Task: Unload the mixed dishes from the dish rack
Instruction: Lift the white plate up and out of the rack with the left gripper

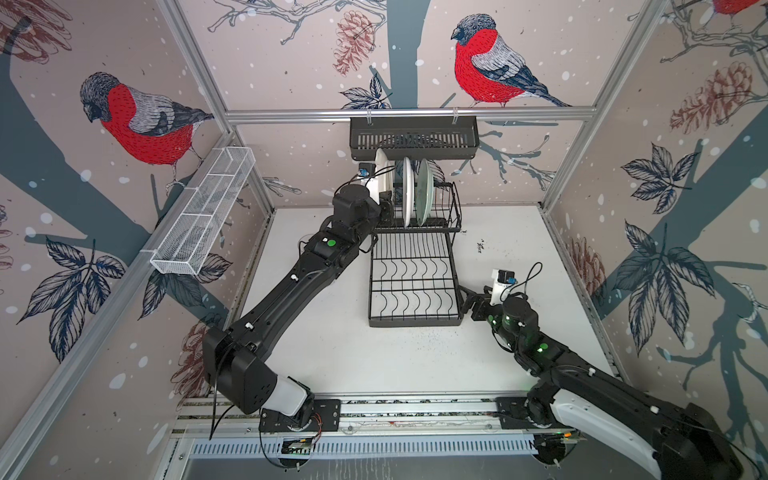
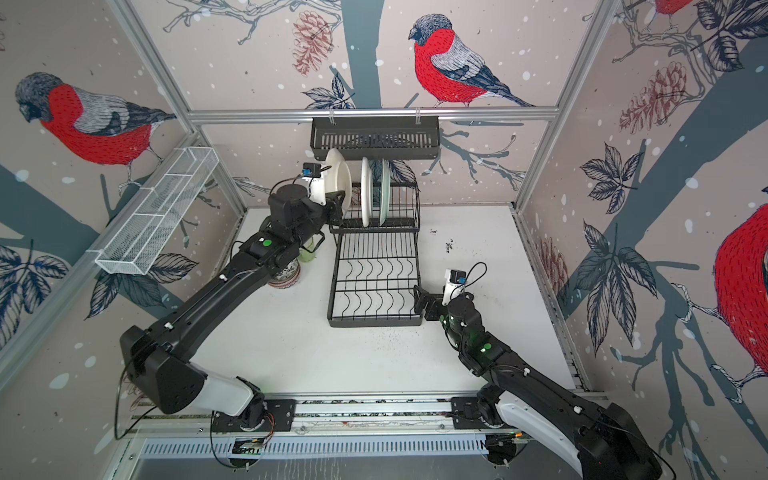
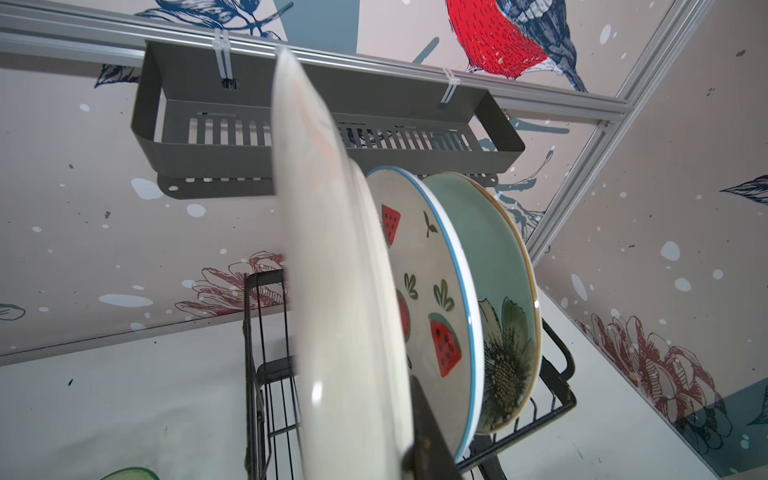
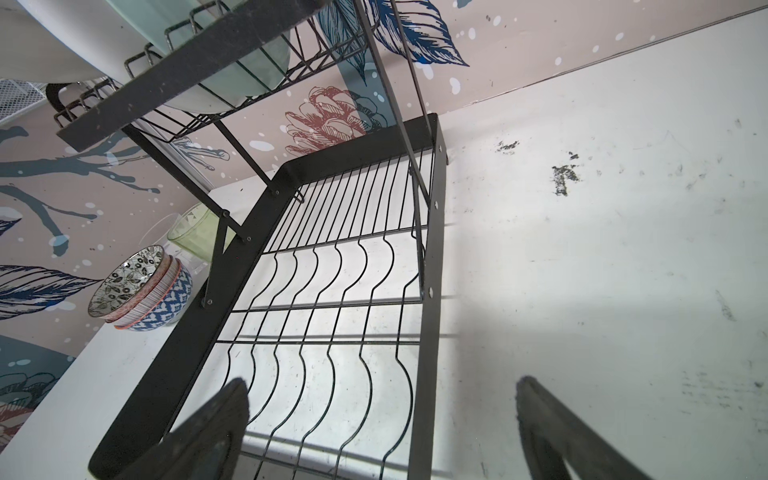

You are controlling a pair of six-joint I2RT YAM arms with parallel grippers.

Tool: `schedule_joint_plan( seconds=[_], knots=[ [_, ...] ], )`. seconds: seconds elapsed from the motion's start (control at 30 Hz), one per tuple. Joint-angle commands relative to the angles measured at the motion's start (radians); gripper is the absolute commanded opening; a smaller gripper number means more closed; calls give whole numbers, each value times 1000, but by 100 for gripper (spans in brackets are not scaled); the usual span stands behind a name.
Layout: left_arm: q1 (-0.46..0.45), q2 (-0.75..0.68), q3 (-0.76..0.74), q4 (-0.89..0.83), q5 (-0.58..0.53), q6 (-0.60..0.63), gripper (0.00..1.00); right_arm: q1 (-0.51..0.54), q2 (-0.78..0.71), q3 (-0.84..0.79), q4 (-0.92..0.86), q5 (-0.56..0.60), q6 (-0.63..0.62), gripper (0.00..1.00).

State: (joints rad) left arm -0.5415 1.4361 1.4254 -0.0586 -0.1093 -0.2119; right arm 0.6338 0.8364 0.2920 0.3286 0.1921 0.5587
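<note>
The black dish rack (image 1: 415, 286) (image 2: 374, 286) stands mid-table, its lower level bare in both top views. My left gripper (image 1: 384, 208) (image 2: 338, 205) is shut on the lower rim of the cream plate (image 1: 382, 174) (image 3: 332, 291), which is being lifted on edge at the upper level's left end. One dark finger (image 3: 428, 432) shows against it. Beside it stand the white watermelon plate (image 3: 432, 291) and the pale green flower plate (image 3: 503, 299). My right gripper (image 1: 467, 301) (image 4: 382, 381) is open at the rack's front right corner, holding nothing. Stacked patterned bowls (image 4: 141, 291), a green glass (image 4: 195, 232) and a clear glass (image 4: 160, 232) sit on the table left of the rack.
A slotted black shelf basket (image 1: 415, 137) hangs on the back rail just above the plates. A long white mesh basket (image 1: 203, 216) is fixed to the left wall. The white table (image 1: 540, 332) is bounded by papered walls on three sides.
</note>
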Motion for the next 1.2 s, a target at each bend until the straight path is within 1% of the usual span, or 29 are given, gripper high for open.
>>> schedule_joint_plan(
  seconds=[0.0,0.13,0.23,0.4,0.57,0.8,0.97,1.03,1.17],
  knots=[
    [-1,-72,-62,175,-2,-41,0,-1,0,26,-22,-19,25,100],
    [-2,-146,-154,199,46,-85,0,-3,10,49,-54,14,53,100],
    [-1,-192,-213,215,71,-97,0,-6,25,64,-80,17,66,99],
    [-3,-255,-290,227,88,-107,0,-9,47,85,-114,-15,94,99],
    [-3,-320,-364,237,129,-130,0,-9,49,102,-148,-51,127,99],
    [-3,-419,-454,249,168,-136,0,-9,24,85,-169,-47,153,100],
    [-2,-453,-479,217,218,-125,0,-11,-2,84,-195,-36,159,100],
    [-5,-456,-487,204,245,-119,0,-14,-18,83,-199,-46,155,99],
    [-31,-446,-512,181,272,-116,0,-32,-33,119,-271,-83,165,99]
  ],
)
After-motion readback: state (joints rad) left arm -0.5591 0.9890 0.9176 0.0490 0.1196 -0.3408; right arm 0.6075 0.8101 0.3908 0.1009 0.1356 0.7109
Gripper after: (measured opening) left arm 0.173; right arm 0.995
